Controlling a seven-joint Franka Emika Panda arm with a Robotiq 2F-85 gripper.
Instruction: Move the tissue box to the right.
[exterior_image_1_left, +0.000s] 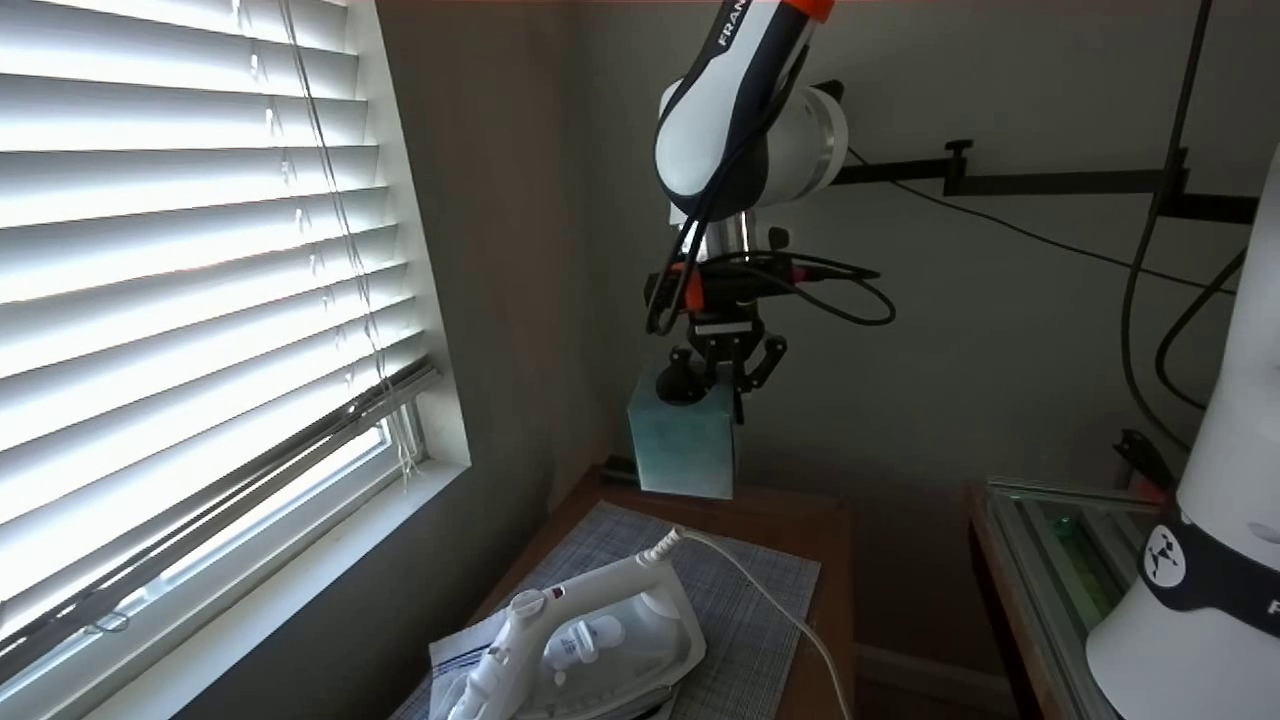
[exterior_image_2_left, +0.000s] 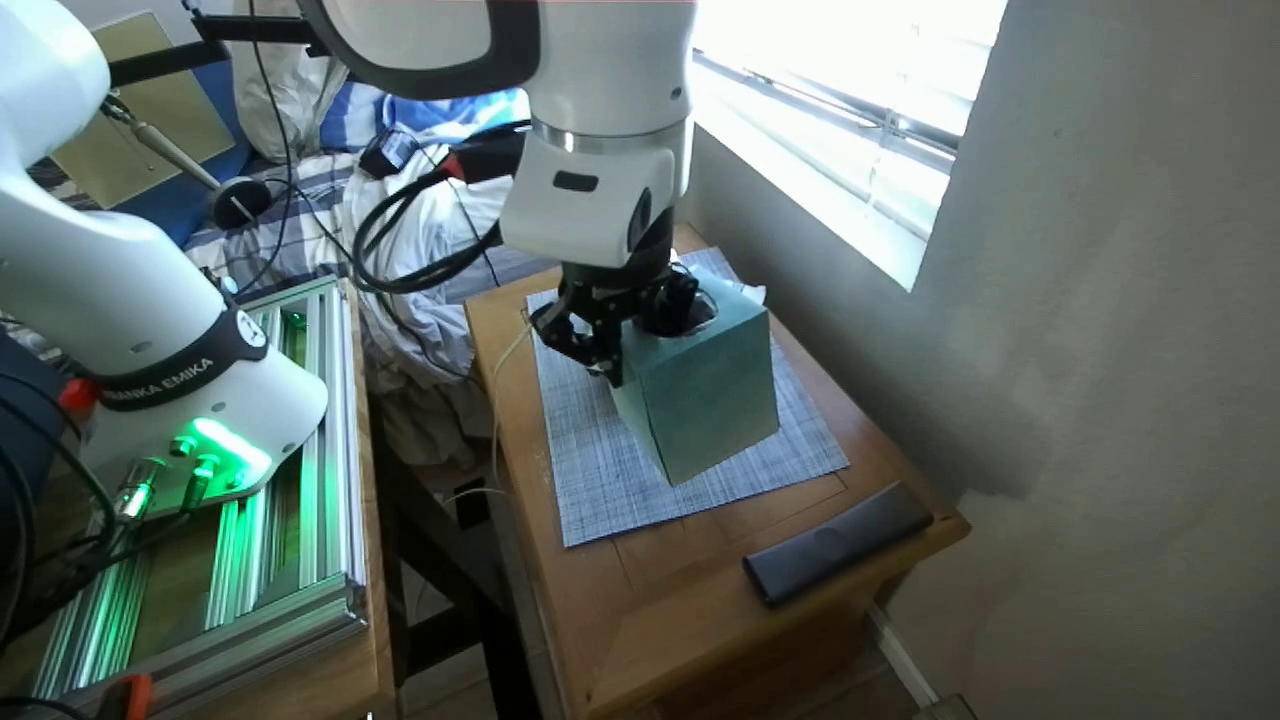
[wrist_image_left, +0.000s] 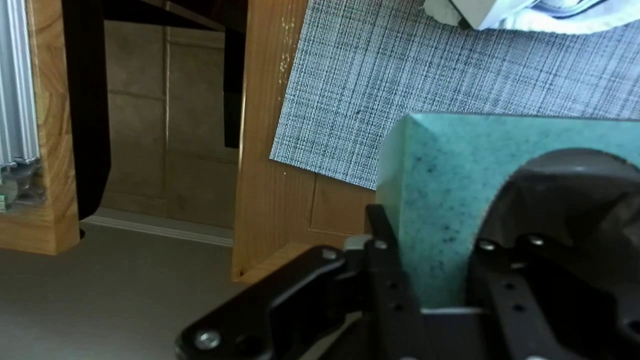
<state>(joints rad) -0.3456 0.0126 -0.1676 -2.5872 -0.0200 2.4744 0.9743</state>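
In both exterior views, a round sign (exterior_image_1_left: 1165, 557) stands on the black band (exterior_image_2_left: 185, 370) of the robot base (exterior_image_2_left: 282, 402), beyond one edge of the worktop (exterior_image_2_left: 690, 610). In an exterior view this band carries "RANKA EMIKA"; on the arm (exterior_image_1_left: 730, 90) one can read "FRAN".

A grey woven mat (exterior_image_2_left: 605, 465) lies on the wooden tabletop (exterior_image_2_left: 650, 610). Over this mat rests a white iron (exterior_image_1_left: 615, 650), and its thin cord (exterior_image_1_left: 801, 627) goes down across the tabletop's side. In an exterior view, a dark oblong object (exterior_image_2_left: 838, 543) lies near the corner, apart from the mat. The white blinds (exterior_image_1_left: 180, 270) are lowered, and their bottom rail (exterior_image_1_left: 230, 508) hangs a little above the sill (exterior_image_1_left: 335, 555). Beyond the tabletop, in an exterior view, there is rumpled bedding (exterior_image_2_left: 440, 325), partly white and partly checked.
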